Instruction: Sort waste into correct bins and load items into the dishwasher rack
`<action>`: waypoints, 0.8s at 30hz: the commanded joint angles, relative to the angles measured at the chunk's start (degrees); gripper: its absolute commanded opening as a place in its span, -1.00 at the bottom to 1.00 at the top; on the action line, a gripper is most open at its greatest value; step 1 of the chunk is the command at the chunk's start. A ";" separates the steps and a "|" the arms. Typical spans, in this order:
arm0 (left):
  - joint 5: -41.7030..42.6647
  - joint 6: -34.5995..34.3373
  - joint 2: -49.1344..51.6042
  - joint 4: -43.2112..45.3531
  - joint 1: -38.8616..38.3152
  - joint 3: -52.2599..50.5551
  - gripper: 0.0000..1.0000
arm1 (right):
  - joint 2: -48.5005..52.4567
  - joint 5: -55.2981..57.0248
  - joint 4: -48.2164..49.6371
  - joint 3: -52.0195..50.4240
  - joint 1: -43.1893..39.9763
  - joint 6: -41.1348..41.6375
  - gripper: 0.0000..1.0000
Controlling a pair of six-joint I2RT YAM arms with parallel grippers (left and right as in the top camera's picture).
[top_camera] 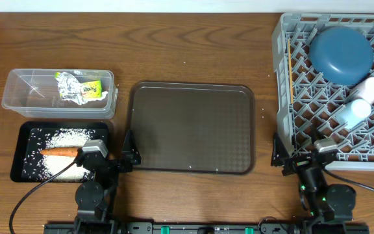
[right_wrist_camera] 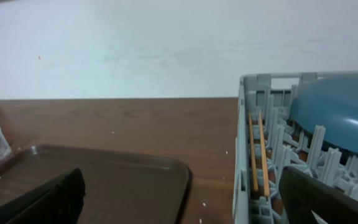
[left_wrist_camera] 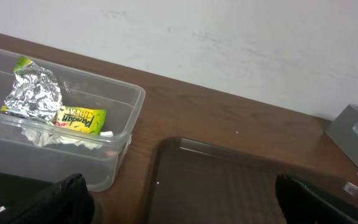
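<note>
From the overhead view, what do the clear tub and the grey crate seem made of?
The clear rectangular tub looks like glossy plastic: the table shows through its walls. The large grey lattice crate looks like matte moulded plastic, judging by its uniform pegs.

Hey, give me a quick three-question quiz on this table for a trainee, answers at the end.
1. True or false: the foil wrapper lies in the clear tub.
2. What lies with the rice in the black tray? A carrot, B fork, C napkin.
3. Fill in: the dark blue bowl sits in the ____.
Key: 1 true; 2 A; 3 dishwasher rack.
</note>
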 commanded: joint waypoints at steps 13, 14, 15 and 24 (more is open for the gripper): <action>-1.31 0.94 -0.39 -2.19 -0.22 -1.05 0.99 | -3.96 9.49 -4.83 -2.32 -0.48 -3.63 0.99; -1.31 0.94 -0.39 -2.19 -0.22 -1.05 0.99 | -3.96 9.44 -4.87 -2.32 -0.48 -4.57 0.99; -1.29 0.94 -0.39 -2.19 -0.22 -1.05 0.99 | -3.96 9.46 -4.83 -2.32 -0.48 -5.16 0.99; -1.29 0.94 -0.39 -2.19 -0.22 -1.05 0.98 | -3.96 10.21 -4.90 -2.32 -0.46 -14.53 0.98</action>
